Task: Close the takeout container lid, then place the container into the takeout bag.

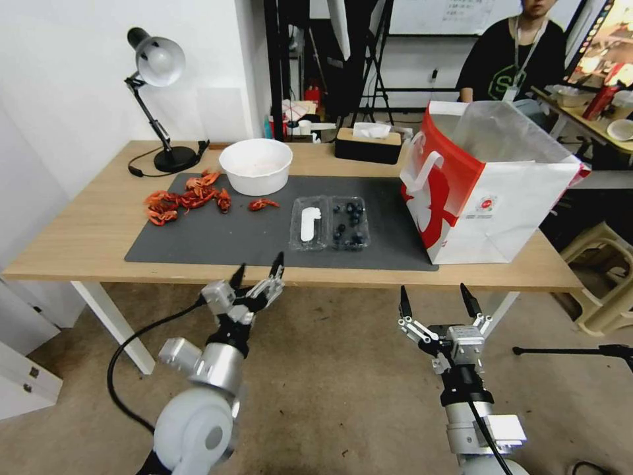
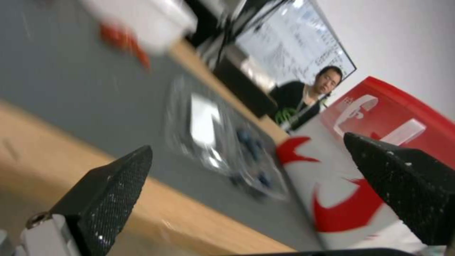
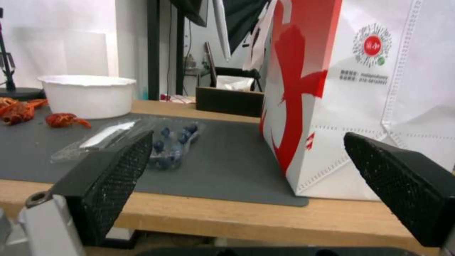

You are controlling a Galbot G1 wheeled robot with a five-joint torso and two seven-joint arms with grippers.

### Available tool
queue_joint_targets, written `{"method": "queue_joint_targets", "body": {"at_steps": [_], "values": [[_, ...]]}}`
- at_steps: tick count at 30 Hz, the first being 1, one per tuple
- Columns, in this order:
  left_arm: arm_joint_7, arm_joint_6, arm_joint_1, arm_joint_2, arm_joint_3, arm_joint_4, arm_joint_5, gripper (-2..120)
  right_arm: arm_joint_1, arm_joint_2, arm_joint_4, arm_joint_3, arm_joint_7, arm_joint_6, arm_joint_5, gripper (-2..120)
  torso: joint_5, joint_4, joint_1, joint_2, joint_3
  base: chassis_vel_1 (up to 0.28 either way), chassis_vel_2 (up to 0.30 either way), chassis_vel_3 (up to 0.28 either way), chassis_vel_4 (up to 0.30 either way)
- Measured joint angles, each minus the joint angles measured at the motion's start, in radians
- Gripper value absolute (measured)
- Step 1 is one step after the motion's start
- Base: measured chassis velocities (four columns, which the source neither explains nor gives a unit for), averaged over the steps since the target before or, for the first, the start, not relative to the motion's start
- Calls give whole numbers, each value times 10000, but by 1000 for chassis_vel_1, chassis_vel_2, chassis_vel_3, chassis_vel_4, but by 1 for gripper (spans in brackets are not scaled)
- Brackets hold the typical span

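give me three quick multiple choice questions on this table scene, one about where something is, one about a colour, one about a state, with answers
1. Where is the takeout bag relative to the takeout container?
A. on the robot's right of it
B. on the robot's left of it
C. on top of it

2. What colour is the bowl?
A. blue
B. white
C. black

3. What state is the lid in?
A. snapped shut
B. torn off
C. lying open beside the tray

Answers: 1 A, the bag stands at the mat's right end. 2 B, the round bowl is plain white. 3 C, the labelled half lies flat, blueberries uncovered.
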Motion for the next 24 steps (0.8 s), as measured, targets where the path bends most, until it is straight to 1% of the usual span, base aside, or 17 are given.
{"method": "queue_joint_targets", "body": {"at_steps": [1,2,3,4,5,6,7,8,9,10,12,14,15,18,20,22,24], "values": [[-677,327,-479,36,166,18,-1426,100,33,28,-64,-6,-9,-27,31,100,-2,1,0,0,0,0,0,0,0],[-1086,492,-790,26,261,57,-2235,100,35,60,-98,-1,-11,-39,46,100,0,-1,1,0,1,0,0,0,0],[-1086,492,-790,26,261,57,-2235,100,35,60,-98,-1,-11,-39,46,100,0,-1,1,0,1,0,0,0,0],[-1220,548,-902,18,293,78,-2501,100,33,67,-107,3,-13,-41,47,100,1,-2,1,0,0,0,0,0,0],[-1795,694,-1435,-54,431,219,-3562,100,20,117,-145,57,-14,-56,50,100,-2,-1,1,0,1,0,0,0,0],[-2123,739,-1748,-107,502,313,-4092,100,9,148,-167,94,-15,-64,51,100,-1,0,0,0,0,0,0,0,0],[-2123,739,-1748,-107,502,313,-4092,100,9,148,-167,94,-15,-64,51,100,-1,0,0,0,0,0,0,0,0],[-2322,751,-1935,-144,547,371,-4389,100,3,162,-176,117,-14,-71,50,100,1,-1,0,0,0,0,0,0,0],[-2875,770,-2455,-260,668,554,-5206,100,-1,190,-198,179,-15,-94,50,100,-1,-2,1,0,0,0,0,0,0],[-3220,767,-2816,-353,739,738,-5717,100,0,209,-213,225,-14,-110,50,100,0,-2,0,0,1,0,0,0,0],[-3345,760,-2986,-403,773,841,-5903,100,0,213,-220,243,-14,-116,50,100,1,-3,1,0,1,0,0,0,0],[-3642,661,-3641,-632,948,1384,-6314,100,16,229,-253,312,-9,-157,51,100,0,-2,1,-1,1,0,0,0,0],[-3642,661,-3641,-632,948,1384,-6314,100,16,229,-253,312,-9,-157,51,100,0,-2,1,-1,1,0,0,0,0],[-3876,571,-4178,-845,1103,1934,-6518,100,55,240,-261,384,0,-214,70,100,0,-2,0,0,1,0,0,0,0],[-3898,560,-4236,-871,1125,2011,-6528,100,64,242,-261,393,2,-228,76,100,0,-2,1,0,1,0,0,0,0],[-3962,522,-4420,-945,1186,2296,-6539,100,112,249,-253,422,6,-290,103,100,0,-1,1,0,1,0,0,0,0],[-3975,519,-4446,-953,1192,2339,-6544,100,122,249,-249,425,7,-300,109,100,0,-1,1,0,1,0,0,0,0]]}}
